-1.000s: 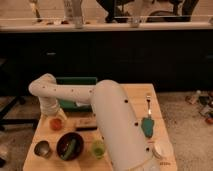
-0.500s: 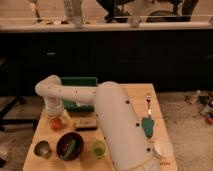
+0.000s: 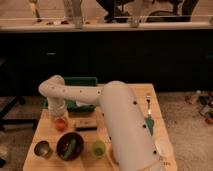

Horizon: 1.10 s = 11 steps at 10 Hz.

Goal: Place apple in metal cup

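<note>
Fingers [image 3: 55, 118] of gripper [image 3: 59, 121] clamp apple [image 3: 60, 125] behind bowl [image 3: 70, 152] holding green item [image 3: 70, 147]; metal cup [image 3: 42, 148] beside bowl.

Claw [image 3: 59, 119] just above apple [image 3: 60, 125], plainly in view

My claw [image 3: 60, 116] hung low over the left side of the counter [image 3: 46, 132], right above the apple [image 3: 60, 124]. Bare wood lay open between the apple and the metal cup [image 3: 42, 148]. The dark bowl [image 3: 69, 146] stood just beside the cup, crowding its right. A flat dark block [image 3: 85, 124] lay near the apple's right, and the green bin [image 3: 82, 81] closed off the back. My own arm [image 3: 125, 125] walled the middle. The cup's left seemed tight against the counter edge.
</note>
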Motion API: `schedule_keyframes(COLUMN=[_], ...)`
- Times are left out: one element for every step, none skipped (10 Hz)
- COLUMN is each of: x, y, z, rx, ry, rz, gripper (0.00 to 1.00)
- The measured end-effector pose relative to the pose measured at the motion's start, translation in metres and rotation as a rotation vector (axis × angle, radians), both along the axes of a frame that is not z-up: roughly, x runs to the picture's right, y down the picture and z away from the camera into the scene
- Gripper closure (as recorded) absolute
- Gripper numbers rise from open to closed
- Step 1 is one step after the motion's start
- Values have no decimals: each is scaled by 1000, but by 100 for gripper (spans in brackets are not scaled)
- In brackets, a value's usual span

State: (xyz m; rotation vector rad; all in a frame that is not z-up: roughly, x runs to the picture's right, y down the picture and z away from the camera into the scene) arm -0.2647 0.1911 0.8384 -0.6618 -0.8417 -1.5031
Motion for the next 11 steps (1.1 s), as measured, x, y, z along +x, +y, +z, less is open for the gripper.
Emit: schedule_keyframes(x=[0, 1, 1, 0, -1, -1, -2, -3, -3, -3, -4], y=[-3, -8, -11, -14, -16, -16, -17, -18, -16, -13, -11], z=[-5, -16, -24, -32, -44, -49, -59, -65, -71, -78, -82], rx=[7, 20, 29, 39, 54, 61, 71, 77, 79, 81, 82], ry=[-10, -23, -32, -42, -59, -68, -80, -87, -91, -95, -95], rz=[6, 8, 6, 5, -1, -7, -12, -18, -26, -35, -40], gripper=[84, 95, 99, 100, 100, 100, 100, 100, 100, 100, 100])
